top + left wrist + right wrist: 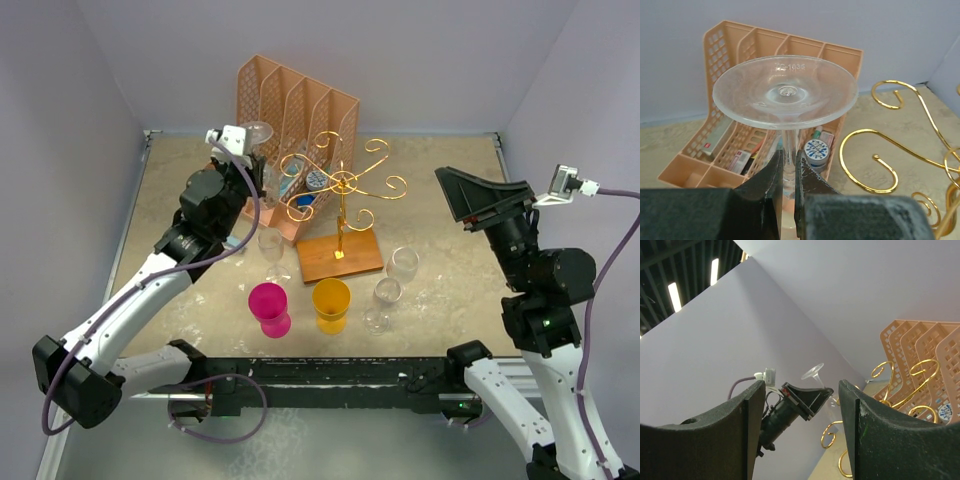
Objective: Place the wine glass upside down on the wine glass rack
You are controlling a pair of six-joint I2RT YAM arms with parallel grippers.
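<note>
1. The left gripper (pixel 788 162) is raised above the back left part of the table (pixel 450 300). Its two fingers are nearly closed and they clamp the thin stem of the wine glass (pixel 785 92).
2. The wine glass is held upside down in the air: its round flat foot points up, above the fingers, and the stem goes down between them. In the top view the bowl hangs below the gripper, but it is hard to see clearly there. The glass is just in front of the peach file holder (pixel 720 50) and to the left of the rack; it does not touch the rack.
3. The peach file holder stands at the back of the table. Some small things lie in its slots, one of them a round tin with a blue and white lid (pixel 817 151).
4. A pink cup (pixel 268 305) stands near the front edge. A clear glass (pixel 270 245) stands behind it.
5. The wine glass rack (pixel 340 185) is in the middle, just right of the file holder. Its gold curled arms spread from a thin post, which stands on a brown wooden base (pixel 340 255). No glass hangs on it.
6. A yellow cup (pixel 331 303) stands in front of the wooden base, beside the pink one.
7. Two more clear glasses (pixel 403 263) (pixel 386 292) stand right of the base.
8. The right gripper (pixel 801 382) is lifted at the right side, well apart from the rack. Its fingers are spread wide and they hold nothing.
</note>
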